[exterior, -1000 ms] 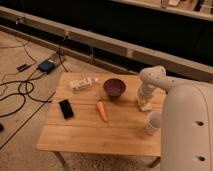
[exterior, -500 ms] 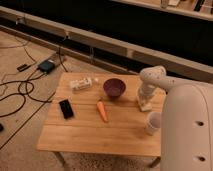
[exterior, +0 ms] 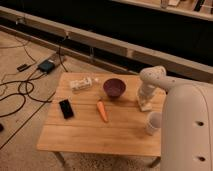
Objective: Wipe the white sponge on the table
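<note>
The white sponge [exterior: 146, 105] is a small cream block on the right side of the table [exterior: 90, 131], right of the dark bowl [exterior: 114, 88]. My gripper [exterior: 145, 100] points down at the table's right part and sits right on top of the sponge, pressing or holding it against the wooden top. My white arm [exterior: 186, 130] fills the lower right of the view and hides the table's right edge.
A clear-white bottle [exterior: 81, 83] lies at the back left. A black phone [exterior: 66, 108] lies at the left, an orange carrot [exterior: 102, 111] in the middle, a white cup [exterior: 153, 123] at the right. Cables and a small box [exterior: 46, 65] lie on the floor to the left.
</note>
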You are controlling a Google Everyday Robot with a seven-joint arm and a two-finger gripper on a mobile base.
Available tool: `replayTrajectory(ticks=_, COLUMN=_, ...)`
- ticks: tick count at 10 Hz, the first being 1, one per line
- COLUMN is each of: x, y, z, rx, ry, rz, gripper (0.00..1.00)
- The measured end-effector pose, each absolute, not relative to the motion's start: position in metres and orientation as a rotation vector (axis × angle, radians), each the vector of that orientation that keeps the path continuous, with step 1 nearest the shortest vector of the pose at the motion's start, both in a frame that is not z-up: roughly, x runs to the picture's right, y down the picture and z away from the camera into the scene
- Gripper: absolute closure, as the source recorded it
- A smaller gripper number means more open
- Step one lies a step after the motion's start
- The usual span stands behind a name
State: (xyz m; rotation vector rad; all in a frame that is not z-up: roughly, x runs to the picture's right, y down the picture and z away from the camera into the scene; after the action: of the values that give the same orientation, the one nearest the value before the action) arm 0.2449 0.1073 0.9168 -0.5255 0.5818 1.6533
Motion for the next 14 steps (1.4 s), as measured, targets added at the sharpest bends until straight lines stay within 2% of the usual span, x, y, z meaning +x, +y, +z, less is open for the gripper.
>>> replayTrajectory(ticks=6, x=0.2449, y=0.1073, z=0.9168, rx=-0.525, ry=0.582, rz=1.653, gripper=0.79)
replayTrajectory(ticks=9, x=0.2449, y=0.1073, z=0.9167, rx=-0.525, ry=0.582, rz=1.653, gripper=0.84)
replayTrajectory(ticks=11, x=0.245, y=0.1073, z=0.9168, rx=-0.525, ry=0.582, rz=1.653, gripper=0.68)
replayTrajectory(ticks=14, x=0.2449, y=0.1073, z=0.9168, rx=-0.525, ry=0.582, rz=1.653, gripper=0.36)
